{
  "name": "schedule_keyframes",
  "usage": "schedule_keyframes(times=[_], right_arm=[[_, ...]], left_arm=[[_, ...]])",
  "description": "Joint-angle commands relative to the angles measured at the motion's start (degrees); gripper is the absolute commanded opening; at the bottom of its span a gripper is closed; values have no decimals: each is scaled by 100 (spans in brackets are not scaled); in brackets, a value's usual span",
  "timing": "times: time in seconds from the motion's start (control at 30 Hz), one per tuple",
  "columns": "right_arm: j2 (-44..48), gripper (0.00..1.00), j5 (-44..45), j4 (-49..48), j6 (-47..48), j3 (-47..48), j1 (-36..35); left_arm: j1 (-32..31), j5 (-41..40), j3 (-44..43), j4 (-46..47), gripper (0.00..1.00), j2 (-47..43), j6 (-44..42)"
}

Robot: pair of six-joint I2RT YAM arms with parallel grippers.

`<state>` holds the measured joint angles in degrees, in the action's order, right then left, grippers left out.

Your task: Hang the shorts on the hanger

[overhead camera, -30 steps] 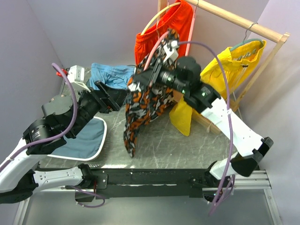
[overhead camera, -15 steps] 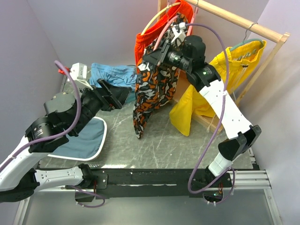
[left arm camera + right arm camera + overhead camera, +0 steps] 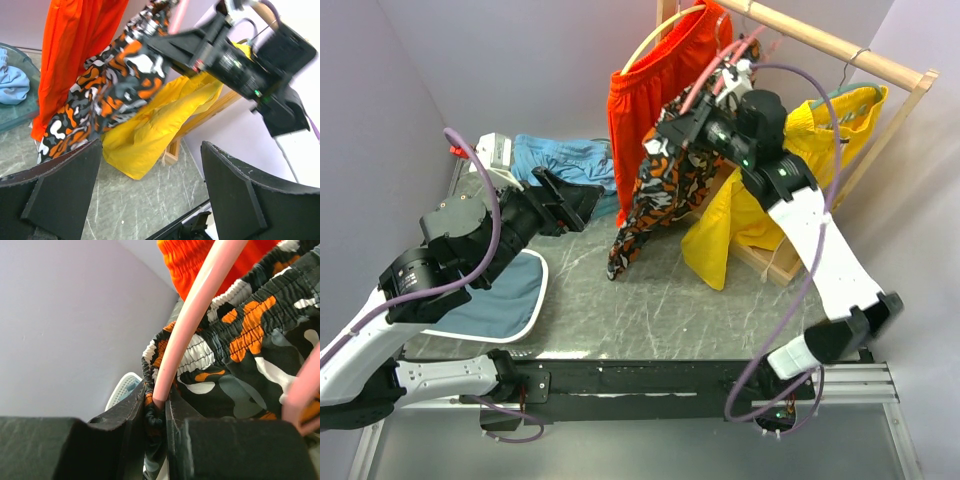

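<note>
At the near left of the table [image 3: 660,300]: left gripper [image 3: 575,200], jaws apart, empty. Mid-air, centre: right gripper [image 3: 157,407], clamped on the hanger [image 3: 192,320] and waistband together. The shorts [image 3: 655,190]: camouflage print, already on the hanger, hanging limp. Behind: wooden rail [image 3: 840,45]; hooking on apparently outstanding.

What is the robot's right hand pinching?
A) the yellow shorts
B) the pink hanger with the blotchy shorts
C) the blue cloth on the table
B: the right wrist view shows the right gripper closed on the pink hanger and the shorts at their waistband.
</note>
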<state>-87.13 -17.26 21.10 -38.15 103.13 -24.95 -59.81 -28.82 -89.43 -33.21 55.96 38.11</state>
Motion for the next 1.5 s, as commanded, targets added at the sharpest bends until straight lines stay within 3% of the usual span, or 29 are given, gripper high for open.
schedule_keyframes(times=[0.0,0.17,0.57,1.2,1.47], right_arm=[[1205,0,626,-826,405,-442,34],[1664,0,689,-924,396,-909,43],[497,0,-85,-599,334,276,43],[-1376,0,407,-678,185,2518,52],[-1684,0,337,-660,-8,2827,358]], left_arm=[[13,-10,-145,236,85,-42,-155],[13,8,-75,280,85,-42,-146],[57,34,-136,271,86,125,-172],[901,834,-31,324,86,187,-172],[1226,1124,92,377,86,169,-172]])
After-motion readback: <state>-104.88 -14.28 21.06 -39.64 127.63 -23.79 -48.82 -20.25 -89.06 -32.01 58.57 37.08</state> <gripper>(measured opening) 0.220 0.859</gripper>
